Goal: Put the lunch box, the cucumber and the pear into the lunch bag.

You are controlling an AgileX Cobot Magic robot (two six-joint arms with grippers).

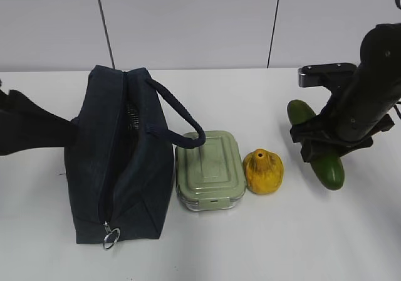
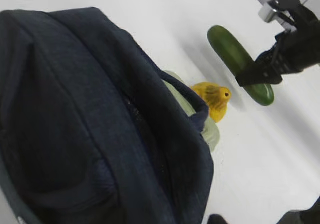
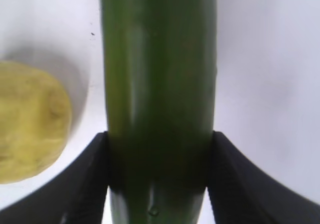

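The dark navy lunch bag [image 1: 119, 168] stands at the left with its top zipper open; it fills the left wrist view [image 2: 75, 109]. The sage-green lunch box [image 1: 210, 168] lies against its right side, under the loop handle [image 1: 182, 115]. The yellow pear [image 1: 263, 171] stands right of the box. The dark green cucumber [image 1: 329, 168] is held at the right. My right gripper [image 3: 159, 179] is shut on the cucumber's [image 3: 160, 74] middle, a finger pressed on each side. My left gripper [image 1: 66, 129] is at the bag's left side, its fingers hidden by the fabric.
The white table [image 1: 250, 243] meets a grey panelled wall [image 1: 188, 24] behind. A metal ring pull [image 1: 111, 237] hangs at the bag's near end. The pear [image 3: 30, 124] sits close to the left of the cucumber in the right wrist view.
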